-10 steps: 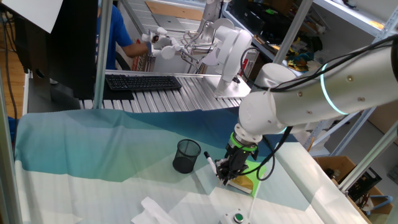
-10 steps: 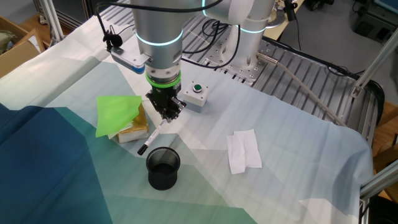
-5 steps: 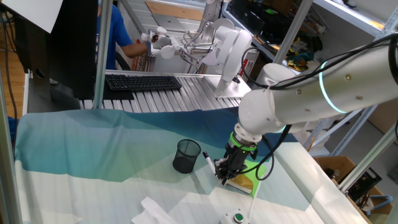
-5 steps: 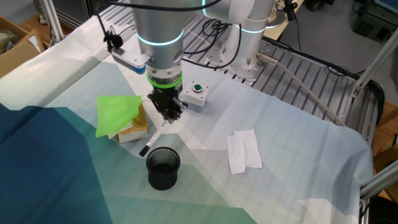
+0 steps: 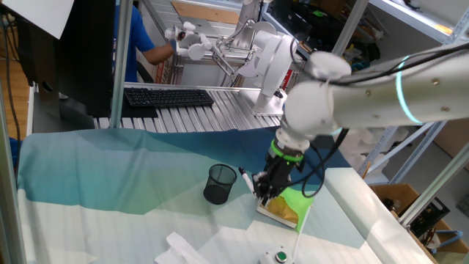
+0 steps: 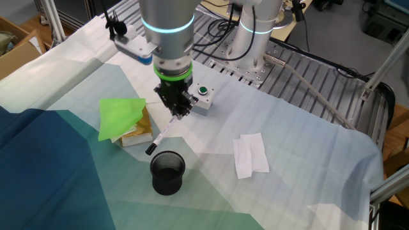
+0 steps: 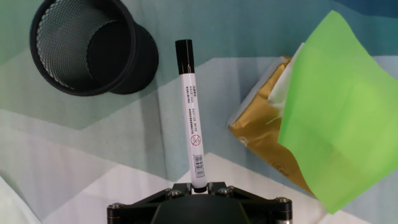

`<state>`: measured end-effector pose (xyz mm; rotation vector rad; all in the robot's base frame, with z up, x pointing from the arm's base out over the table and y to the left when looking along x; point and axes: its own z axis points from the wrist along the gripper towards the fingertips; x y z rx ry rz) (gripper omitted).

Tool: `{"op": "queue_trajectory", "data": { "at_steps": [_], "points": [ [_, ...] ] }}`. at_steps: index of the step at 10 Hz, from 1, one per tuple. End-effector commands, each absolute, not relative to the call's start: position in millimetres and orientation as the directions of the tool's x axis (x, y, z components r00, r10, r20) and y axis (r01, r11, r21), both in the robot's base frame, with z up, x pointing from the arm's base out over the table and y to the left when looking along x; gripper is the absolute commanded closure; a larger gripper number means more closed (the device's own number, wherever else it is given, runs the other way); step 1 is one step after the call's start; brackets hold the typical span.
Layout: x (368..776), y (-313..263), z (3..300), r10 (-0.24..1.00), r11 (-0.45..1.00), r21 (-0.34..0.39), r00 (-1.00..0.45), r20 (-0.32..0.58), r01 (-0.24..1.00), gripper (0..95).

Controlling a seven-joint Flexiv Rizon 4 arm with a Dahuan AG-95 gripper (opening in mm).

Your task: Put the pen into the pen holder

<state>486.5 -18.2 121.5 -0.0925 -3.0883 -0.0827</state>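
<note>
My gripper (image 7: 199, 185) is shut on the pen (image 7: 190, 111), a white-barrelled marker with a black cap that points away from the hand. It holds the pen clear of the cloth, also in one fixed view (image 5: 248, 183) and the other fixed view (image 6: 161, 133). The pen holder (image 7: 87, 50), a black mesh cup, stands upright and empty just left of the pen's cap. It also shows in one fixed view (image 5: 220, 183) and the other fixed view (image 6: 167, 172), where the cap hangs just above and beside its rim. The gripper (image 6: 179, 110) is above and beside the cup.
A yellow block under a green cloth (image 7: 323, 118) (image 6: 124, 118) lies right of the pen, close to the hand. A grey box with a green button (image 6: 202, 96) sits behind the gripper. Folded white paper (image 6: 250, 154) lies to the right. The table carries a teal-and-white cloth (image 6: 77, 179).
The arm has risen and shifted slightly, lifting the pen higher above the cloth; its cap now hangs a little higher by the cup. The grip has not changed.
</note>
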Motion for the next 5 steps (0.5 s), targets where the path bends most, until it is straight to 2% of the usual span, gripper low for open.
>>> {"op": "queue_trajectory", "data": {
  "at_steps": [1,5],
  "points": [
    [483.7,-10.7,136.5,0.063,0.997,0.05,-0.997,0.055,0.065,95.0],
    [475.7,8.9,153.8,0.074,0.996,0.043,-0.993,0.095,0.078,95.0]
  ]
}}
